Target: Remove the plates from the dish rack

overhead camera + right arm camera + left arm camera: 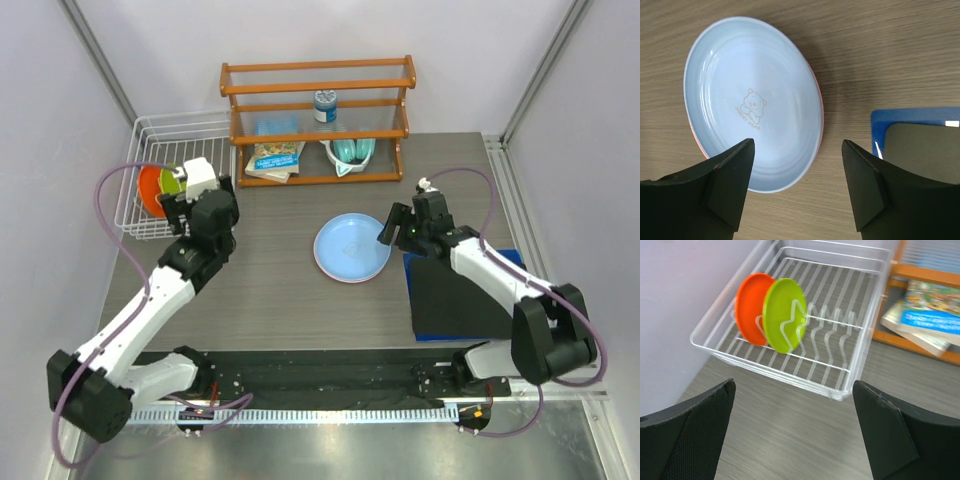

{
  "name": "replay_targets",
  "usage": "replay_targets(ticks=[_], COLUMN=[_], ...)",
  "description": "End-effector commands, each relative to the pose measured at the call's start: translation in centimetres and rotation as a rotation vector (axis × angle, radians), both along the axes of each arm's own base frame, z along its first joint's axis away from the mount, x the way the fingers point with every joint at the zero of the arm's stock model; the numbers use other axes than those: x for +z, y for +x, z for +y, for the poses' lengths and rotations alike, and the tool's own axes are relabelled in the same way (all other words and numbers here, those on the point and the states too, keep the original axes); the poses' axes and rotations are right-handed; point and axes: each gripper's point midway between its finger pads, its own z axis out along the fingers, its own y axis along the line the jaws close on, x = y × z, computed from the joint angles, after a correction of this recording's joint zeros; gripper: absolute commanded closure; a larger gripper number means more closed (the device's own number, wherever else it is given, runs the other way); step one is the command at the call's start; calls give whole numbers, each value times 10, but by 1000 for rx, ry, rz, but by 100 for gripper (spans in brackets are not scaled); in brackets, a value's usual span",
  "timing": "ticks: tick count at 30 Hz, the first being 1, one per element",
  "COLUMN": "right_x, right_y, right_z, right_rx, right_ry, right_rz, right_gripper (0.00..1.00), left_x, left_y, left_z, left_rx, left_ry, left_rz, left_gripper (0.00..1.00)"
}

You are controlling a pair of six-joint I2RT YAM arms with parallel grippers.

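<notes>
The white wire dish rack (140, 195) (860, 352) stands at the table's back left. An orange plate (751, 307) (150, 188) and a lime green plate (782, 315) (168, 183) stand upright in its left end. The light blue plate (352, 247) (752, 102) lies flat mid-table, stacked on the pink plate, whose rim (818, 95) just shows. My left gripper (175, 208) (795, 427) is open and empty, over the table just before the rack. My right gripper (390, 228) (797, 187) is open and empty above the blue plate's right edge.
A brown wooden shelf (318, 120) stands at the back with books (274, 160) (925, 322), a bottle (325, 106) and a teal bowl-like item (352, 152). A black and blue pad (462, 295) (917, 137) lies at the right.
</notes>
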Motion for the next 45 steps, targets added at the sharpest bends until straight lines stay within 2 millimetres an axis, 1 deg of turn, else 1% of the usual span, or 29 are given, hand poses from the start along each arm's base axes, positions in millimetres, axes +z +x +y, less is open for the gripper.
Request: replay_targets(ticks=[1, 2, 3, 4, 5, 6, 7, 8, 9, 10, 11, 12, 14, 15, 17, 19, 22, 23, 24, 28, 29, 31, 33, 35, 36, 38, 39, 42, 45], right_x=[44, 48, 57, 60, 63, 63, 64, 63, 62, 59, 57, 55, 49, 48, 42, 39, 32, 27, 27, 20, 18, 15, 15, 14, 15, 14, 14, 11, 8], right_y=[1, 1, -1, -1, -1, -1, 1, 1, 2, 4, 4, 6, 9, 10, 12, 15, 19, 19, 21, 24, 24, 27, 27, 27, 27, 28, 27, 27, 27], right_z=[-25, -30, -33, -33, -33, -32, -30, -28, -26, -26, -26, -25, -26, -24, -23, -22, -21, -21, -20, -17, -16, -15, -12, -13, -13, -13, -13, -15, -15], right_rx=[-80, -94, -95, -94, -91, -86, -79, -73, -63, -63, -60, -56, -57, -50, -44, -37, -29, -25, -25, -11, -11, -7, 2, -2, -3, -3, -2, -4, -4], right_ry=[-74, -91, -98, -96, -93, -92, -86, -83, -80, -85, -89, -91, -103, -103, -111, -112, -122, -129, -126, -123, -117, -113, -103, -105, -103, -103, -105, -109, -111], right_rz=[-127, -145, -172, -182, -189, -187, -187, -181, -177, -167, -162, -163, -150, -152, -140, -145, -132, -121, -122, -109, -107, -101, -99, -97, -102, -100, -99, -92, -86], right_gripper=[22, 21, 19, 18, 16, 16, 16, 16, 16, 16, 16, 16, 16, 16, 16, 16, 16, 16, 16, 17, 17, 18, 18, 19, 19, 19, 20, 20, 20], left_x=[17, 8, 5, 6, 11, -1, 5, 0, -12, -12, -17, -32, -39, -48, -60, -72, -76, -86, -88, -97, -102, -106, -108, -113, -116, -119, -121, -125, -127], left_y=[33, 41, 46, 51, 57, 67, 71, 78, 89, 94, 99, 109, 117, 120, 132, 137, 147, 148, 151, 151, 153, 152, 156, 157, 159, 161, 161, 162, 161], left_z=[42, 47, 54, 69, 76, 81, 93, 97, 98, 108, 110, 108, 116, 120, 121, 127, 128, 141, 145, 155, 156, 157, 160, 161, 160, 159, 159, 158, 157], left_rx=[152, 174, 194, 242, 260, 270, 303, 307, 289, 307, 305, 275, 289, 296, 285, 291, 282, 300, 308, 338, 335, 340, 336, 332, 330, 324, 325, 320, 322], left_ry=[-35, -31, -14, -14, -14, 5, 7, 9, 11, 5, 2, -6, -18, -28, -68, -79, -83, -89, -91, -78, -96, -95, -103, -117, -122, -128, -131, -143, -146], left_rz=[-38, -22, -18, -34, -44, -3, -6, 9, 45, 47, 60, 99, 110, 132, 142, 153, 155, 178, 182, 189, 189, 198, 183, 198, 204, 204, 206, 207, 212], left_gripper=[1, 0, 1, 0, 1, 1, 1, 0, 1, 0, 1, 1, 1, 1, 1, 0, 0, 1, 0, 0, 0, 1, 0, 4, 9, 16, 25, 42, 62])
